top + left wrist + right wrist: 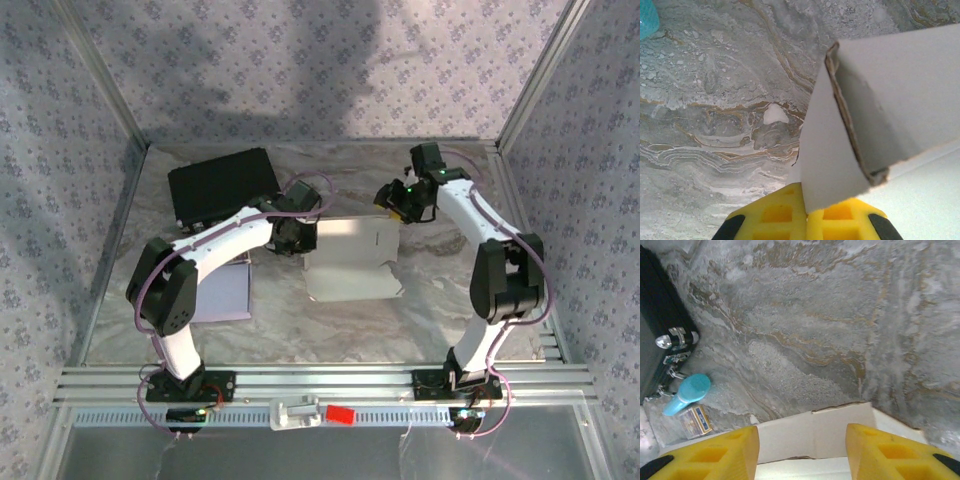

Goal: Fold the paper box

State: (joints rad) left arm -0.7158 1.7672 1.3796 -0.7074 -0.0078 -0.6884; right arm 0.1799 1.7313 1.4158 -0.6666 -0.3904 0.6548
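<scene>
The white paper box [350, 262] lies partly folded in the middle of the marble table. My left gripper [296, 238] is at its left end, shut on a raised side flap. In the left wrist view the yellow fingers [775, 215] pinch the bottom edge of that flap, and the folded cardboard [900, 90] rises to the right. My right gripper [396, 200] hovers open over the box's back right corner. In the right wrist view its gripper [802, 440] has a box wall [815, 432] showing between its two spread fingers, with no contact.
A black case [222, 185] sits at the back left, with its latches [675, 337] in the right wrist view. Near it lie a teal object [687, 392] and a small printed packet [695, 420]. A pale flat sheet [225, 292] lies under the left arm. Metal rails run along the front edge.
</scene>
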